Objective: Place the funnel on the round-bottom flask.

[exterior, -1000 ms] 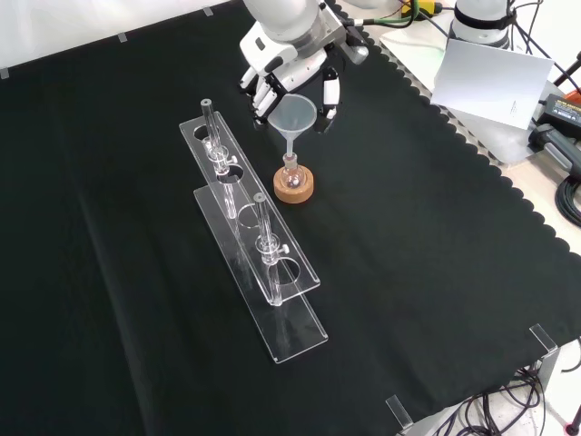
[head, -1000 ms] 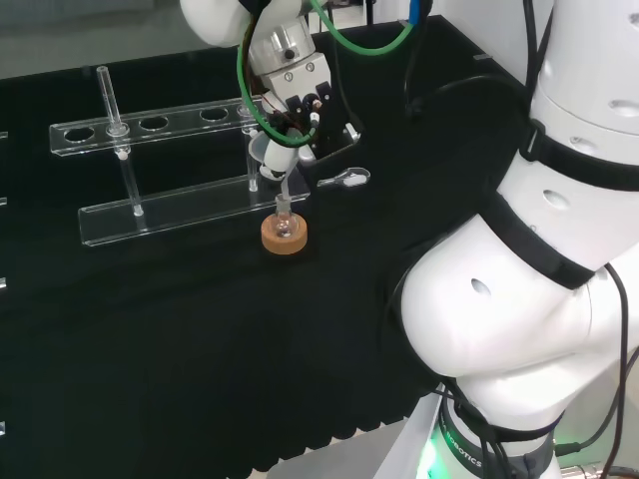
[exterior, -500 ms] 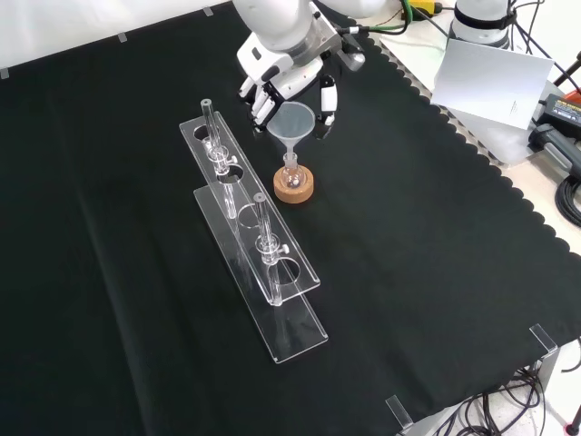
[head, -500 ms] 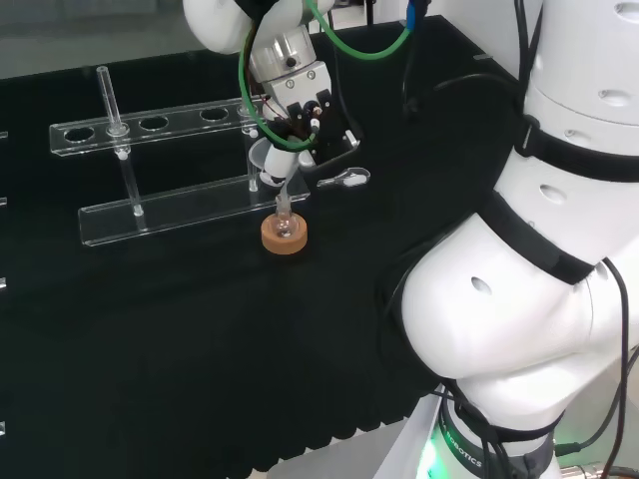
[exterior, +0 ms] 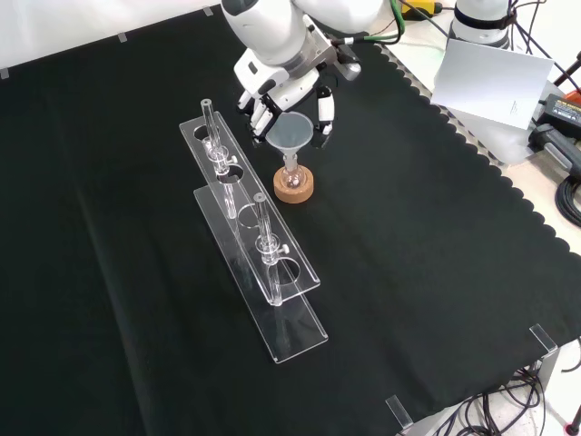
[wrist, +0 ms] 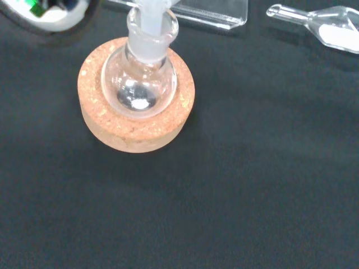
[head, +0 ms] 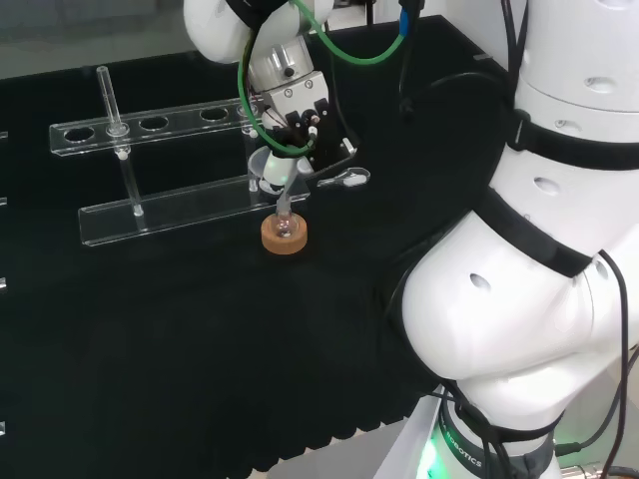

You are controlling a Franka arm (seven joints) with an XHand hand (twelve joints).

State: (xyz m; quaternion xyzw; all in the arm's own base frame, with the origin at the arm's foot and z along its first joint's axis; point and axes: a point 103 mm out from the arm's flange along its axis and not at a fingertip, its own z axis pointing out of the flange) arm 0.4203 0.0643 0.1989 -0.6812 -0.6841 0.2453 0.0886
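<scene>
A small clear round-bottom flask point(wrist: 139, 79) sits upright in a cork ring stand point(wrist: 134, 126) on the black cloth. A clear plastic funnel point(exterior: 290, 132) stands over it, and its stem point(wrist: 150, 11) goes down into the flask's neck. The hand point(exterior: 277, 86) is just behind the funnel in the front view, with curled fingers on both sides of the funnel's cone. In the head view the hand point(head: 300, 105) is above the flask point(head: 284, 226) and the funnel point(head: 270, 170) hangs from it.
A clear two-tier tube rack point(exterior: 259, 263) with upright glass tubes stands left of the flask in the front view. A small clear scoop point(wrist: 320, 19) lies on the cloth near the flask. The cloth's scalloped edge point(exterior: 508, 204) runs along the right in the front view.
The hand has come down with the funnel. The funnel's stem has sunk into the flask's neck.
</scene>
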